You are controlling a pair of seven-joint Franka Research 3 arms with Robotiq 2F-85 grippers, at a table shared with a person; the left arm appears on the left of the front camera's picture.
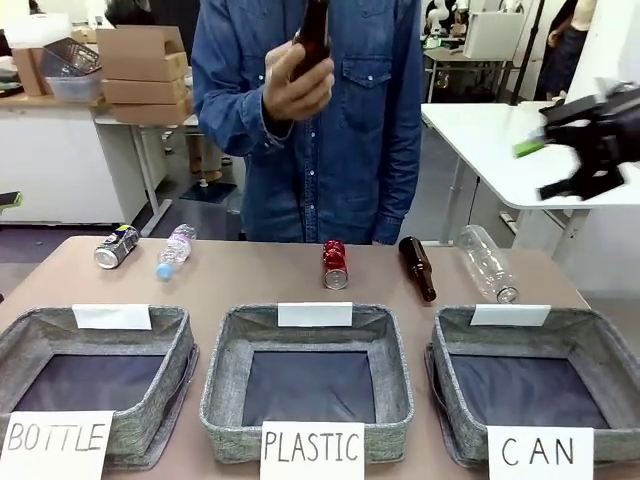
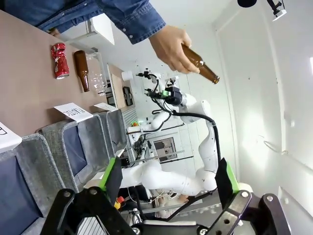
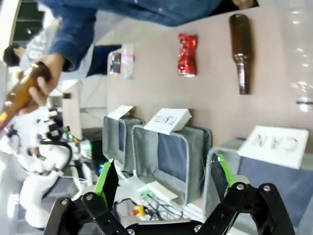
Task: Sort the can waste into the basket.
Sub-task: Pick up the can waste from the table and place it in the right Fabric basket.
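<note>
- Silver can lay on its side at the far-left of the table, just beside a small plastic btl. Both sat in the far row by the person, well apart from the baskets, so prob. laid out as unsorted stock.
- L gripper: fingers spread wide, nothing between them. Its wrist cam looked along the table from off to one side, so I judged it idle.
- BOTTLE basket stood front-left and PLASTIC basket front-mid. Neither was the target.
- Person's hand held a brown btl at chest height, well above the table. Purpose not clear; maybe about to set it down or sort it.
- Red can, dented, lay mid-table with one end toward the robot, just beyond the PLASTIC basket's far rim.
- To its right lay a 2nd brown btl, then a clear btl, all apart from each other.
- CAN basket stood front-right with dark lining bare and no can inside. With both cans out on the table, I judged the task not yet begun.
- R gripper: fingers parted, holding nothing. In the front view it hung high at far right, over a side table, away from the row. It was the arm nearest the CAN basket and red can, so likely the one to go first.
</note>
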